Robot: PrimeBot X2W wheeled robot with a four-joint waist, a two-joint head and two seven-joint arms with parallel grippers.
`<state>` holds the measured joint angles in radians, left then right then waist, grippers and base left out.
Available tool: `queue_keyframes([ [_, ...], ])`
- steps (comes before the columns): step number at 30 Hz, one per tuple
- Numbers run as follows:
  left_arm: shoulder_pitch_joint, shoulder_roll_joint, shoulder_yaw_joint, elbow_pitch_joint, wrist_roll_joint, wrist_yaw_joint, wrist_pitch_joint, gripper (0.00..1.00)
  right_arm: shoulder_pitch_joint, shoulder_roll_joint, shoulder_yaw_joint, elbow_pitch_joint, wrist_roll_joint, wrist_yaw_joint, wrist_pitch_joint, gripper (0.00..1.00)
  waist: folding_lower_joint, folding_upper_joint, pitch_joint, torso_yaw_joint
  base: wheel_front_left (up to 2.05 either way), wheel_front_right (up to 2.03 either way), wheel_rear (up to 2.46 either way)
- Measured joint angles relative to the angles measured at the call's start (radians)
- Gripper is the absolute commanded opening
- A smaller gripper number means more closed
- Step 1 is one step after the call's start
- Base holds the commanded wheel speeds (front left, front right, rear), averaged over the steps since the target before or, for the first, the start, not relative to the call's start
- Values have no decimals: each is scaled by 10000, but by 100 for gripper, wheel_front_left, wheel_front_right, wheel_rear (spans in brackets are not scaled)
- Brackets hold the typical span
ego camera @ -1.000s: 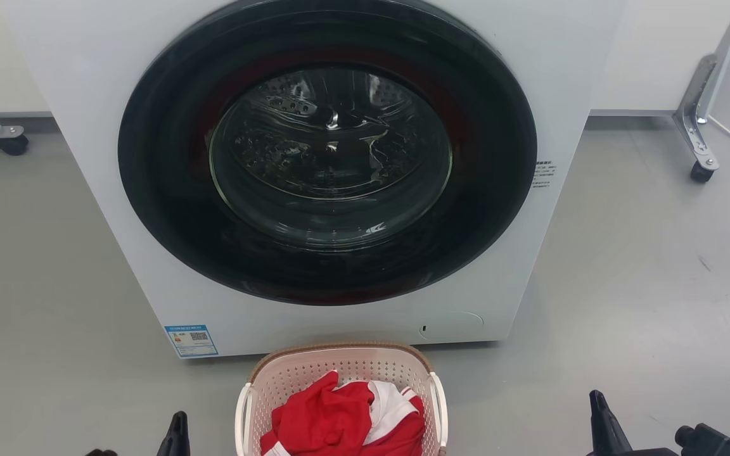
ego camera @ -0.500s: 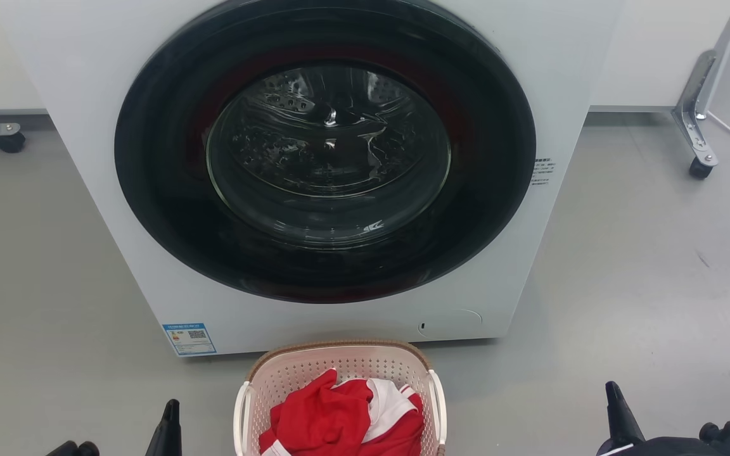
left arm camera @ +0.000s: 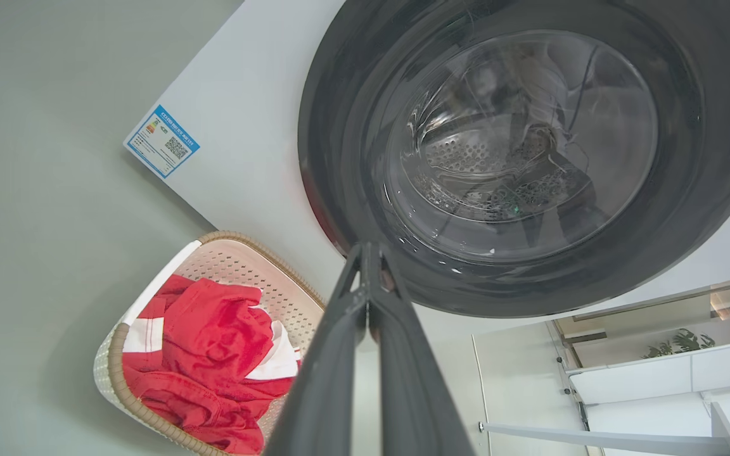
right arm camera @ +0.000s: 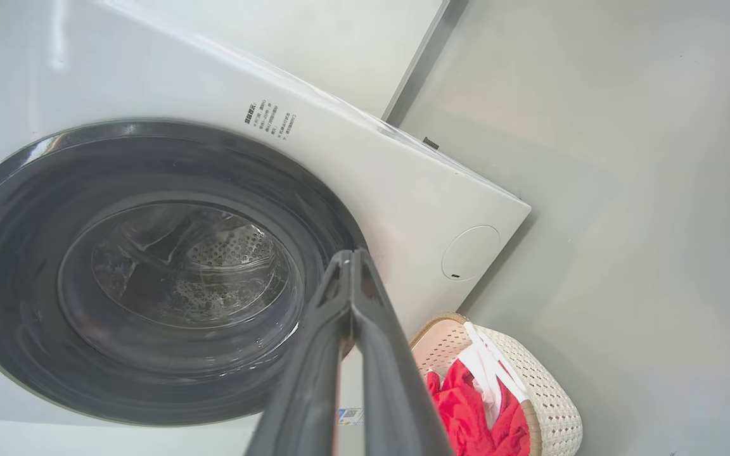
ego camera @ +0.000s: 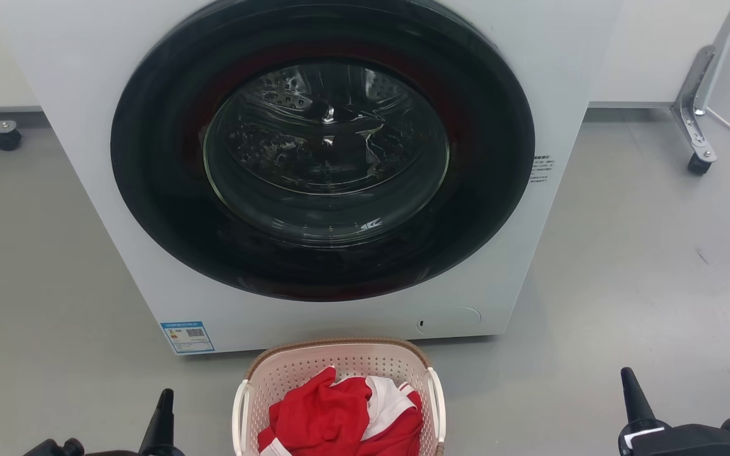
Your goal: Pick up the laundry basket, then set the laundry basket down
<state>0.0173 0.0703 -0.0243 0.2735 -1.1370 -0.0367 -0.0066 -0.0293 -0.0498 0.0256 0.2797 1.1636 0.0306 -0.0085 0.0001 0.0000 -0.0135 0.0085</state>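
Basket: the laundry basket (ego camera: 365, 362) stands upright on the floor (ego camera: 625, 285), just in front of the bottom edge of the washing machine (ego camera: 86, 95). I cannot tell whether the two touch.
Contents: red and white clothes (ego camera: 327, 411) lie heaped inside, below the rim.
Handles: the left handle (ego camera: 239, 411) and the right handle (ego camera: 439, 405) are both free, each on the side facing its own gripper.
Left gripper: the left gripper (ego camera: 163, 405) hangs over the floor, well apart from the basket. Its fingers are pressed together on nothing, as its wrist view confirms (left arm camera: 368, 253).
Right gripper: the right gripper (ego camera: 631, 392) is farther out on its side, fingers also pressed together and empty (right arm camera: 349, 259).
Step in hand: not settled. A basket resting on the floor with both arms clear fits the moment ahead of the lift as well as the moment after the set-down.
Next move: either way, the arms need to keep clear of the rim and of the machine's door (ego camera: 149, 190).
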Motion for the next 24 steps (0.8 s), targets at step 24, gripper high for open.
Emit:
queue_keyframes([
  [24, -628, -167, 813, 148, -3195, -614, 848, 0, -406, 36, -1122, 146, 3066, 604, 869, 0, -2, 0, 109, -61, 0, 0, 0],
])
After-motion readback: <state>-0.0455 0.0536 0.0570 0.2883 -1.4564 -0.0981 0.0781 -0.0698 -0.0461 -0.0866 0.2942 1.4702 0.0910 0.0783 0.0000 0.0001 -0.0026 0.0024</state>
